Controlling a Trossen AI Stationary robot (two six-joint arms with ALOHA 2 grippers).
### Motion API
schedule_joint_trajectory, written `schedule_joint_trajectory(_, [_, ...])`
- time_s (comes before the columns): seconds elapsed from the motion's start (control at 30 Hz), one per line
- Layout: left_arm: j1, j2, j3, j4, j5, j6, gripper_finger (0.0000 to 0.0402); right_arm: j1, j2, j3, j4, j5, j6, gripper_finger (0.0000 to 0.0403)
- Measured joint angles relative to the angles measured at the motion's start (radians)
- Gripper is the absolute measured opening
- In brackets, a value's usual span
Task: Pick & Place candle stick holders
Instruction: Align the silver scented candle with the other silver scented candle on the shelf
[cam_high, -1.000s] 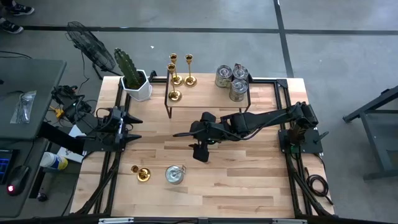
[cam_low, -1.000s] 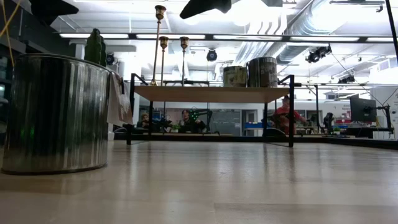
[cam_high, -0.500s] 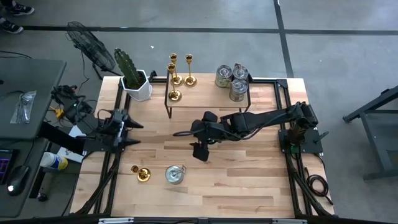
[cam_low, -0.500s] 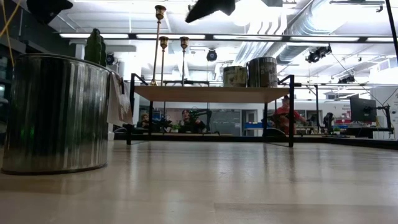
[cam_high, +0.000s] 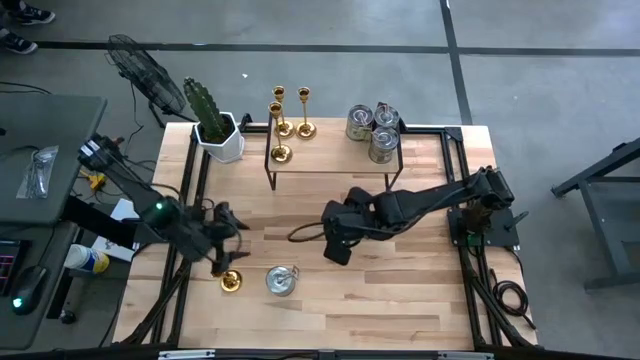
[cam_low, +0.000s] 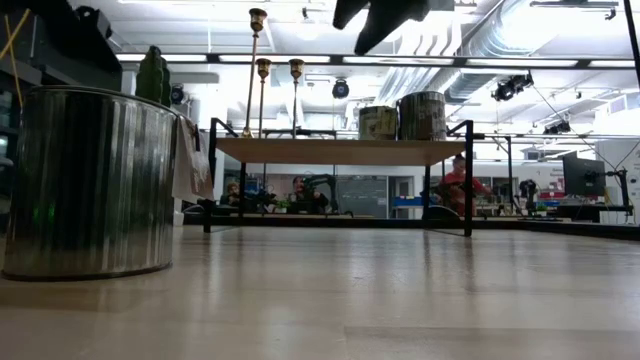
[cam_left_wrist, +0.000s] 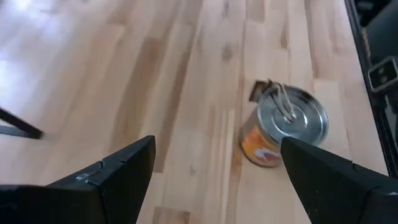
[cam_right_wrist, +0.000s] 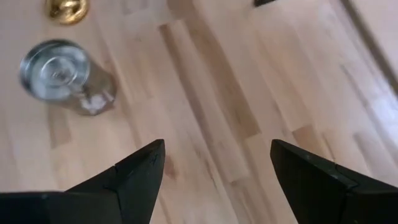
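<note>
One gold candlestick (cam_high: 231, 283) and one silver holder (cam_high: 281, 281) are on the table near its near edge. The silver holder also shows in the left wrist view (cam_left_wrist: 283, 126), the right wrist view (cam_right_wrist: 61, 73) and large in the low view (cam_low: 95, 180). Three gold candlesticks (cam_high: 281, 125) and three silver holders (cam_high: 372, 128) stand on the raised shelf at the far side. My left gripper (cam_high: 223, 262) is open and empty high over the table, on the far side of the loose gold candlestick. My right gripper (cam_high: 338, 250) is open and empty over mid-table, right of the silver holder.
A white hexagonal pot with a green cactus (cam_high: 215, 125) stands at the far left corner. The black-framed shelf (cam_high: 330, 150) spans the far middle. Bare wood lies between the two grippers and along the near edge.
My left arm has swung out from the table's left edge toward the near edge and right, and now ends on the far side of the loose gold candlestick. My right gripper has shifted toward the table's right edge. The holders have not moved.
</note>
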Motion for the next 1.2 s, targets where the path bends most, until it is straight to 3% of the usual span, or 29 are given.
schedule_joint_trajectory(0.23, [0.021,0.209,0.098,0.001,0.072,0.069,0.0342,0.054,-0.061,0.0,-0.046,0.187,0.095,0.0285])
schedule_joint_trajectory(0.47, [0.161,0.362,0.142,0.011,0.341,0.173,0.0333,0.096,-0.112,0.0,-0.089,0.325,0.193,0.0285])
schedule_joint_trajectory(0.6, [0.208,0.4,0.141,0.04,0.478,0.195,0.032,0.107,-0.113,0.0,-0.09,0.332,0.213,0.0285])
schedule_joint_trajectory(0.9, [0.215,0.469,0.141,0.07,0.604,0.231,0.0297,0.107,-0.111,0.0,-0.096,0.325,0.243,0.0285])
schedule_joint_trajectory(1.2, [0.215,0.581,0.141,0.093,0.601,0.255,0.0278,0.107,-0.11,0.0,-0.09,0.313,0.254,0.0285])
